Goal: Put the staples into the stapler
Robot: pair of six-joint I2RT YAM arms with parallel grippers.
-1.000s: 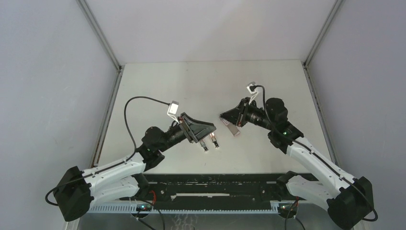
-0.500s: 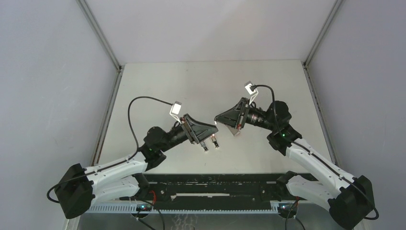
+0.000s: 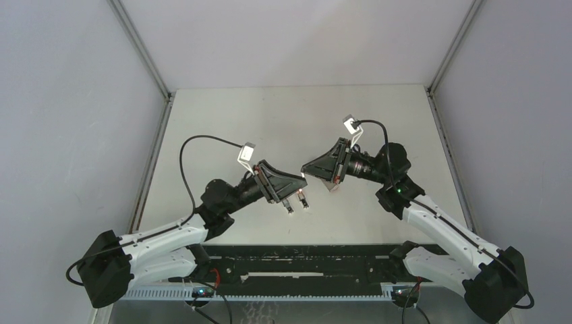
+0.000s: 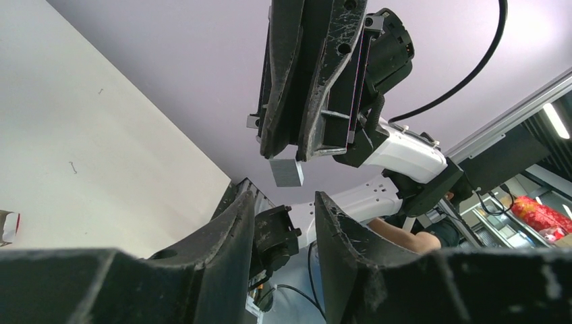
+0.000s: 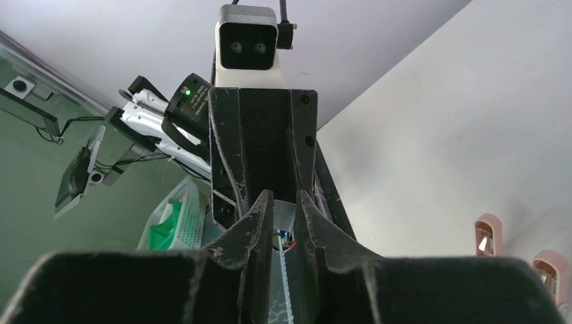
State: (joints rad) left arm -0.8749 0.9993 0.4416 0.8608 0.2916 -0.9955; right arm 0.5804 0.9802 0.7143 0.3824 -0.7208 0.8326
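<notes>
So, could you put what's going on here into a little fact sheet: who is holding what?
Setting: two robot arms meeting above a pale table
Right gripper: closed on the staples, a small grey block
Left gripper: open, empty, facing the staples but apart from them
Staplers: two pink mini staplers on the table, neither gripper touching them
Staples loaded: not yet

The short metallic block of staples (image 4: 286, 173) is plain grey. Two stubby plastic mini staplers (image 5: 487, 233) are pale pink, on a plain off-white tabletop (image 5: 432, 135).
</notes>
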